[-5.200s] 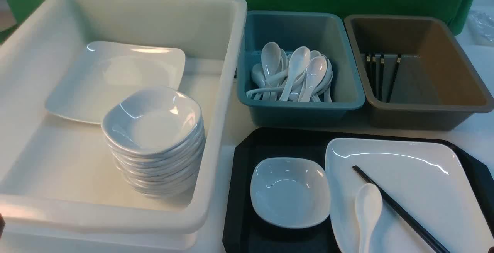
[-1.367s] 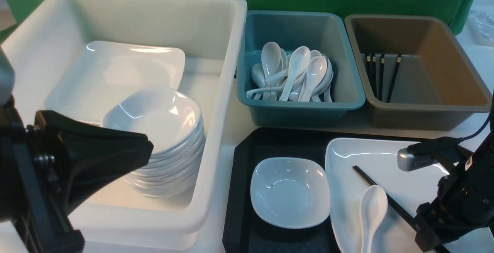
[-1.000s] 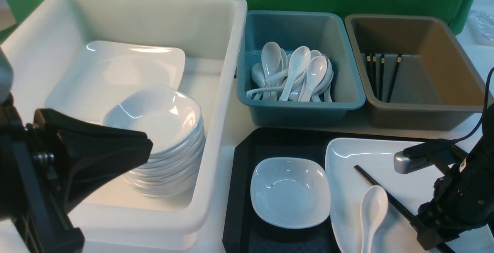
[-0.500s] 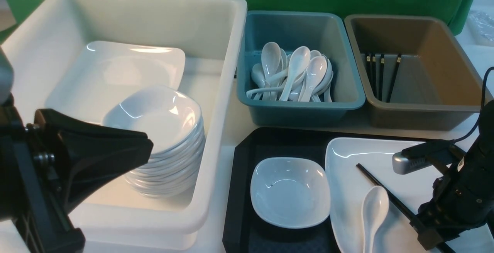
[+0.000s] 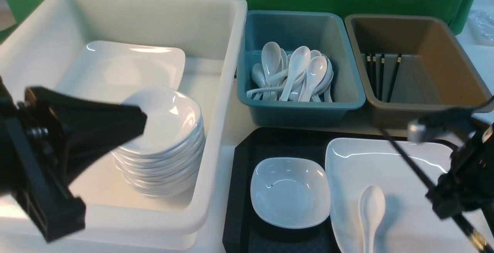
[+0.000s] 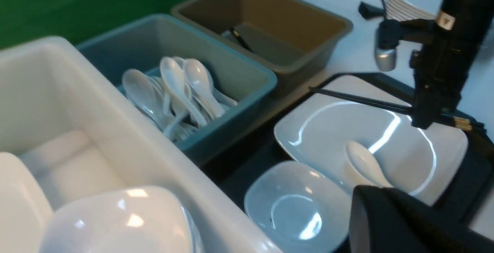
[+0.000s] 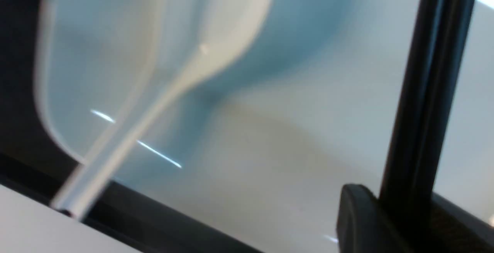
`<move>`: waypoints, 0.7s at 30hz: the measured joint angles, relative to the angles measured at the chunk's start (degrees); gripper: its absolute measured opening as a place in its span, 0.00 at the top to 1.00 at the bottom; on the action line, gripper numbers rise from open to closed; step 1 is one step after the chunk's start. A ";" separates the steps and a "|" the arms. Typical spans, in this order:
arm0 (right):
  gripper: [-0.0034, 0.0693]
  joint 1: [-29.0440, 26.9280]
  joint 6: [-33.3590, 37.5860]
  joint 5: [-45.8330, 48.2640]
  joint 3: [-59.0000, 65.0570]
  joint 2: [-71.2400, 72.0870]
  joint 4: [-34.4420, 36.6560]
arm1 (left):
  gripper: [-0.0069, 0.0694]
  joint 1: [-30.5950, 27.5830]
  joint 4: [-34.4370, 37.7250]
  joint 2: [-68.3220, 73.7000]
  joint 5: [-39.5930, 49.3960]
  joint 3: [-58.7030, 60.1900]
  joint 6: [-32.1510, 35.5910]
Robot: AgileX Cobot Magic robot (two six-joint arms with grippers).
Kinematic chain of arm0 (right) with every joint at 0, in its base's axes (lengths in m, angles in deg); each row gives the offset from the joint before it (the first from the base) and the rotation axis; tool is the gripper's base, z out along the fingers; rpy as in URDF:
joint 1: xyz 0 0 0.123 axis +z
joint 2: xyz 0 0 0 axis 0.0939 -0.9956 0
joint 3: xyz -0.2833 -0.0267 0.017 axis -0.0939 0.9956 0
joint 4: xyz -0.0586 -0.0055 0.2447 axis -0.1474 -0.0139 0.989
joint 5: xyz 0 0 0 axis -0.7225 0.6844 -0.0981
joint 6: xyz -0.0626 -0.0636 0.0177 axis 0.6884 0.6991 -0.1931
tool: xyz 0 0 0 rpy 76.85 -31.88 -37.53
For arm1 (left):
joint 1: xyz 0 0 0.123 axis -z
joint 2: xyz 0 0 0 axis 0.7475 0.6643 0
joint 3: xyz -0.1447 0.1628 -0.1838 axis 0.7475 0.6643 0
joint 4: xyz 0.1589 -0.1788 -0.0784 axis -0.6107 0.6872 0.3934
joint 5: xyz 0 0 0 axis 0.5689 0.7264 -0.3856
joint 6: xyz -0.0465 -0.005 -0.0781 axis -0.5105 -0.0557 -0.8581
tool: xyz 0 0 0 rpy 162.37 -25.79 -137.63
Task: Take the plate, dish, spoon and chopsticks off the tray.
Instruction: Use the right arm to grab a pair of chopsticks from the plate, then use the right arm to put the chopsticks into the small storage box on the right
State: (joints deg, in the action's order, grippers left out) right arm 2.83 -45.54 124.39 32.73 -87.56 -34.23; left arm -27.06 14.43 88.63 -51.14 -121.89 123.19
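The black tray (image 5: 239, 160) holds the small white dish (image 5: 289, 191) and, to its right, the large white plate (image 5: 386, 160). The spoon (image 5: 370, 210) lies on the plate. My right gripper (image 5: 444, 204) is shut on the black chopsticks (image 5: 405, 154) and holds them slanted above the plate, gold-banded ends nearest me. The right wrist view shows the chopsticks (image 7: 424, 90) rising from the gripper (image 7: 401, 214) over the plate (image 7: 289, 148) and spoon (image 7: 231, 25). My left gripper (image 5: 141, 119) is shut and empty, hovering over the white tub; in its wrist view the dish (image 6: 297, 206) lies off to one side.
A white tub (image 5: 231, 52) on the left holds a flat plate and a stack of small dishes (image 5: 166, 160). Behind the tray stand a teal tub (image 5: 301, 110) with several spoons and a brown tub (image 5: 428, 110) with several chopsticks.
My right gripper closed on the chopsticks and lifted them off the plate, their far tips swinging up. The spoon shifted slightly. My left gripper drifted up and right.
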 joint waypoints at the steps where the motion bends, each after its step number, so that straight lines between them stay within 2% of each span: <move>1: 0.76 0.00 0.00 -0.15 -0.51 0.35 0.17 | 0.90 0.00 0.14 0.00 -0.72 0.00 0.00; 3: 0.76 0.00 -0.40 -3.44 -2.83 2.79 1.19 | 0.90 0.00 0.56 0.00 -3.56 0.00 0.00; 6: 0.76 -1.28 -4.85 -18.93 -9.72 1.81 2.49 | 0.90 0.00 1.06 0.00 -9.90 0.00 0.13; 7: 0.76 -1.40 -5.10 -19.86 -10.05 1.56 2.53 | 0.90 0.00 1.04 0.00 -10.16 0.00 0.13; 11: 0.76 -4.14 -9.58 -33.73 -17.69 -7.38 2.82 | 0.90 0.00 2.15 0.00 -14.19 0.00 2.50; 17: 0.76 -6.57 -13.30 -39.28 -30.40 -22.68 3.17 | 0.90 0.00 4.02 0.00 -13.20 0.00 2.77; 21: 0.64 -7.37 -17.08 -37.69 -38.11 -32.22 3.17 | 0.90 0.00 4.22 0.00 -10.81 0.00 2.77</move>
State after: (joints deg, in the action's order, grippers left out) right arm -4.54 -62.62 86.70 -5.37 -119.78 -31.06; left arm -27.06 18.65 88.63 -61.95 -121.89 125.96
